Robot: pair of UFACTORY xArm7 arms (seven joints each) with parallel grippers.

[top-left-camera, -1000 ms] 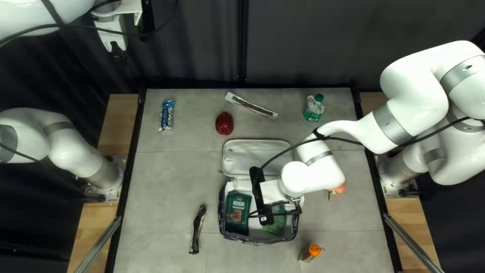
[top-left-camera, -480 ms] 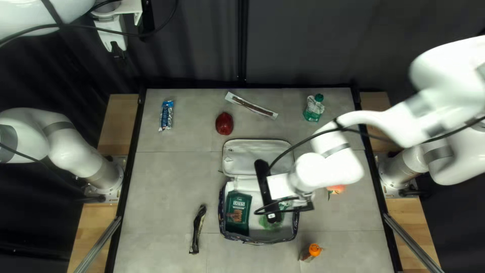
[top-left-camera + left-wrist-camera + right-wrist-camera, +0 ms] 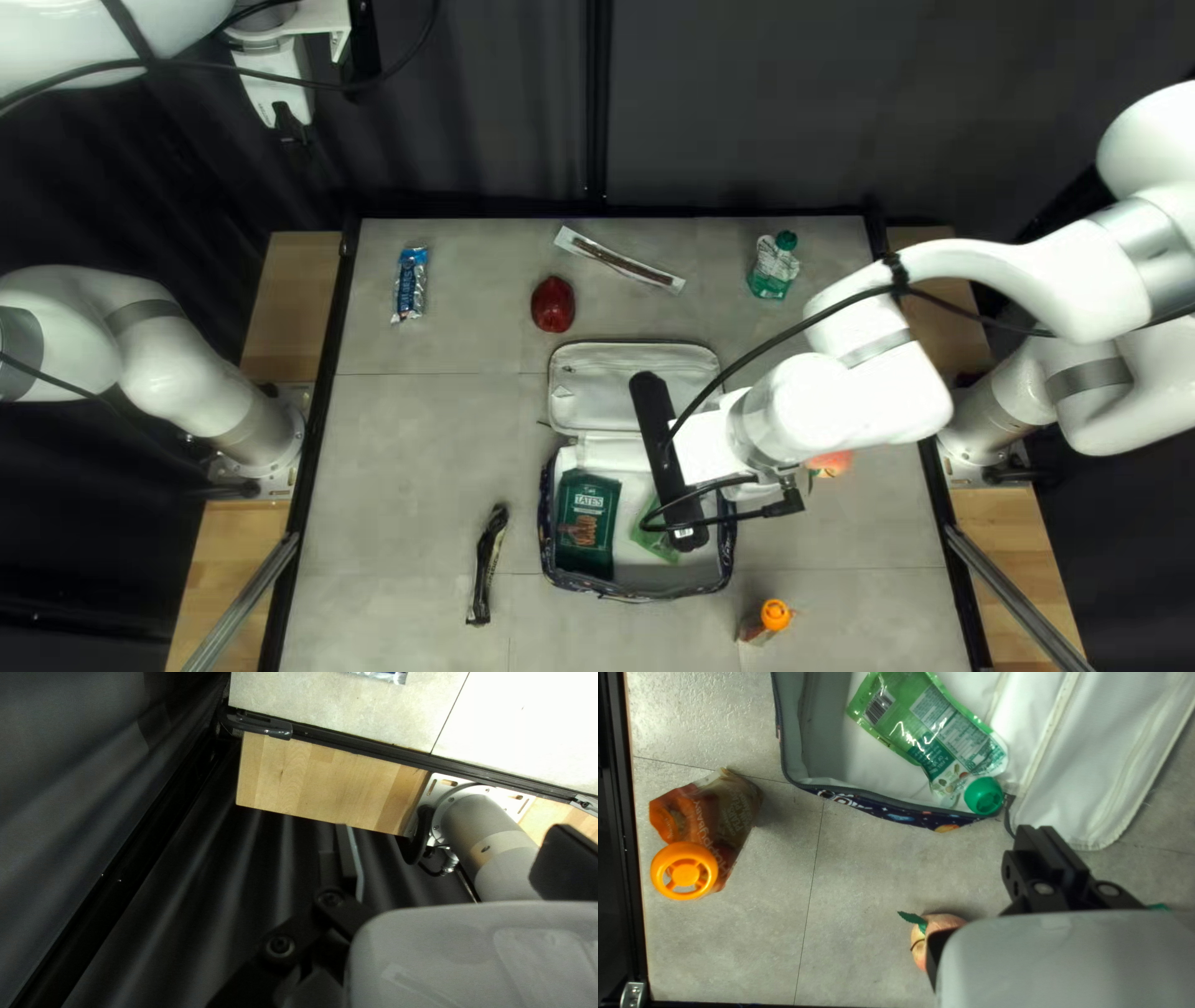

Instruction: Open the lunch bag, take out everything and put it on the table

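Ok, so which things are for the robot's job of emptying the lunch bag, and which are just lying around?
For the job:
lunch bag, open
green pouch inside it
green packet inside it

Just lying on the table, out of the bag:
blue wrapper
round red thing
wrapped stick
green-capped pouch
dark wrapper
orange-capped pouch
peach

Lunch bag (image 3: 607, 383): white lining, navy shell dotted with planets. Inside — a green pouch (image 3: 924, 728), green-capped, and a dark green packet (image 3: 586, 523). Mottled grey worktop (image 3: 429, 448); an orange-capped pouch (image 3: 767, 618) (five o'clock of the bag, top left view).
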